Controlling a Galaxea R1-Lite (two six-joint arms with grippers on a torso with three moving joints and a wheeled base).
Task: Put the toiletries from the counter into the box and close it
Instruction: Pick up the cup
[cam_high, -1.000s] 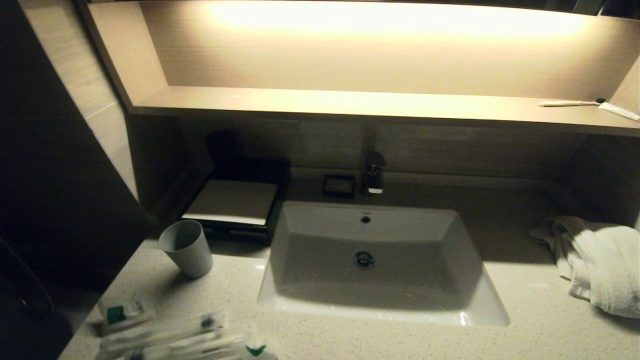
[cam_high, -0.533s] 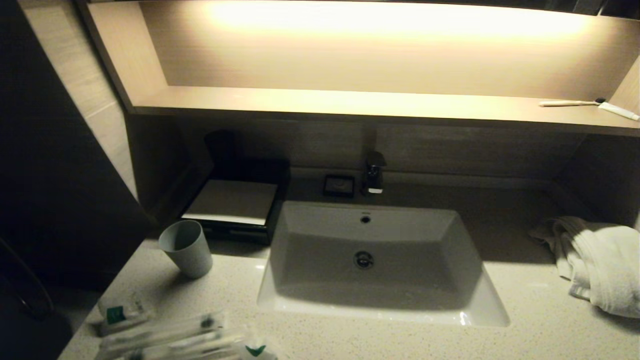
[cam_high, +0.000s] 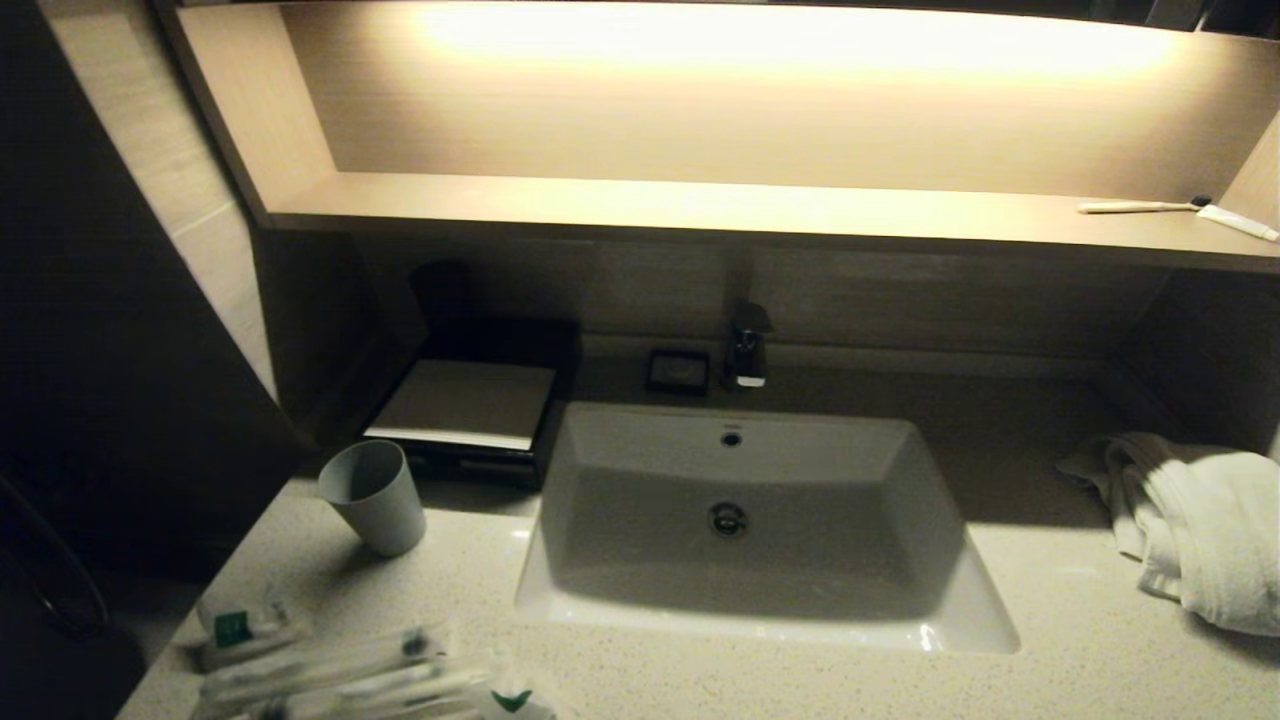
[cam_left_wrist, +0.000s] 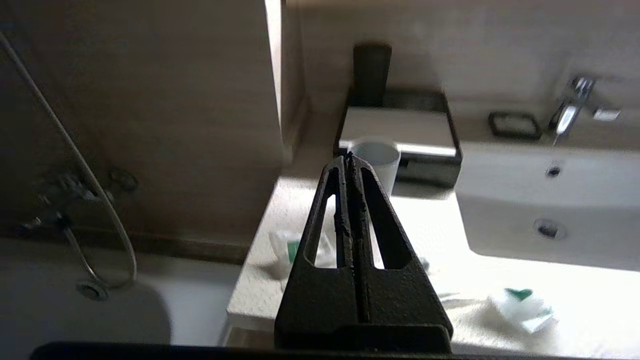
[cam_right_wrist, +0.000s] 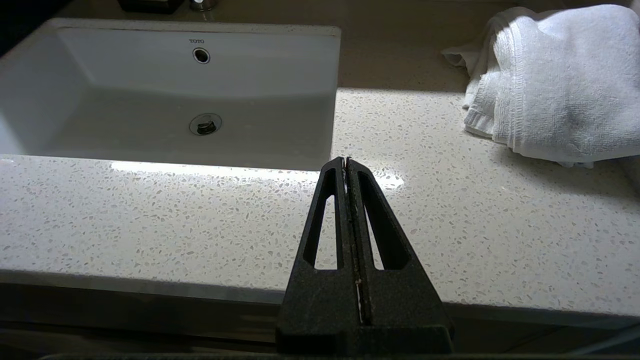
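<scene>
Pale beige speckled stone counter (cam_high: 1080, 640), clear-wrapped white toiletries (cam_high: 340, 675) with green marks heaped at seven o'clock, low black box (cam_high: 470, 415) with cream top at ten o'clock behind a pale cup (cam_high: 375, 497), left gripper (cam_left_wrist: 348, 159) clenched and empty above the counter edge, right gripper (cam_right_wrist: 345, 161) clenched, parked before the white basin (cam_high: 960, 590)

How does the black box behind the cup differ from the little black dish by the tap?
The box is much the larger and stands left of the basin; the dish is small and sits behind the basin, beside the tap. The box carries a flat pale cream panel on top, while the dish is a dark open square with a raised rim. Both are black, low and set back on the counter.
</scene>
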